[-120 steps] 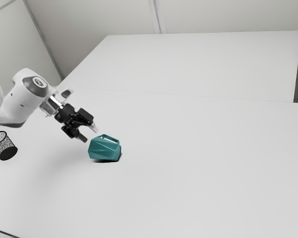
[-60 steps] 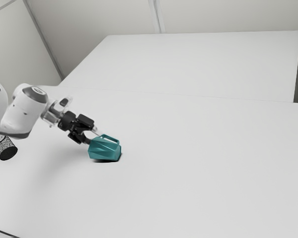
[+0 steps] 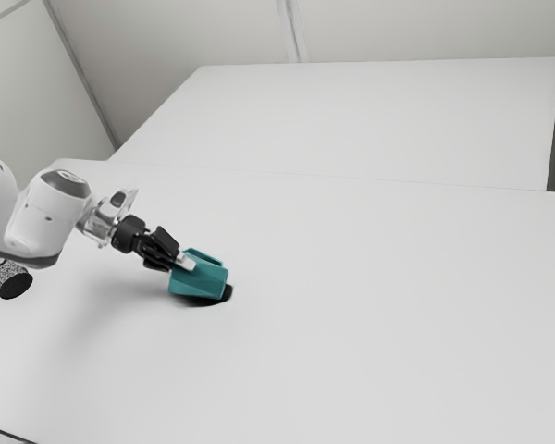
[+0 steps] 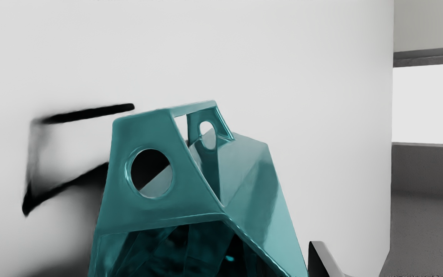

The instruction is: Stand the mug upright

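So the faceted teal mug [image 3: 200,279] is on its side over the white desk [image 3: 370,314], black two-finger hand [image 3: 181,265] right at its mouth. Can't tell if it's pinching anything. Probably the grabbing step; next, secure the hold, then swing it mouth-up.

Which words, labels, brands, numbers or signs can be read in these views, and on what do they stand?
None can be read.
Mug: no text on the sides shown.
Arm: any mark on its dark cap is too small to read.
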`<state>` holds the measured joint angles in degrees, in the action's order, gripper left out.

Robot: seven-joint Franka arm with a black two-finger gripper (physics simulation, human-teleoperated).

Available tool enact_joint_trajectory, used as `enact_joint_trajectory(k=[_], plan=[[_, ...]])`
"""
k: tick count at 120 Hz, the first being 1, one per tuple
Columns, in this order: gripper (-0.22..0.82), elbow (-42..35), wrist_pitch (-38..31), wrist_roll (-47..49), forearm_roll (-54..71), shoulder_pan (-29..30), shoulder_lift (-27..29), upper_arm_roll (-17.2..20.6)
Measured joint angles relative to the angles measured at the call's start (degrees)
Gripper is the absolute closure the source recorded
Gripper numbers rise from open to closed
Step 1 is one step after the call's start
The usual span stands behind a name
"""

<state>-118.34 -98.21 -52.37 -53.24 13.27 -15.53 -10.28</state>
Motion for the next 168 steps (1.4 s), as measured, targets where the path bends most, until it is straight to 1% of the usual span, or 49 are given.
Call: enact_joint_trajectory(k=[16,32,48,55,68,82,100,113,130,155,160,168], plan=[[0.73,0.1,0.3,-1.0,-0.1,0.0,0.2,0.0],[0.75,0.2,0.5,-1.9,-0.2,0.0,0.7,0.0],[0.77,0.3,0.7,-2.4,0.3,0.0,4.3,0.2],[0.77,1.6,0.4,-2.1,2.7,-0.1,6.0,0.8],[0.78,5.4,-1.1,-0.2,12.2,-0.4,7.8,4.2],[0.78,9.6,-3.7,4.1,26.4,-0.7,8.5,9.7],[0.78,10.2,-8.2,11.3,44.0,-0.9,9.7,16.3],[0.78,9.2,-12.1,16.2,52.4,-1.2,8.7,18.7],[0.78,8.0,-15.2,21.3,57.5,-1.6,5.9,19.4],[0.78,7.7,-17.4,27.1,59.5,-1.7,2.7,19.4],[0.77,7.7,-17.6,28.0,59.6,-1.7,2.5,19.4],[0.73,7.7,-17.9,29.3,59.5,-1.7,2.3,19.4]])
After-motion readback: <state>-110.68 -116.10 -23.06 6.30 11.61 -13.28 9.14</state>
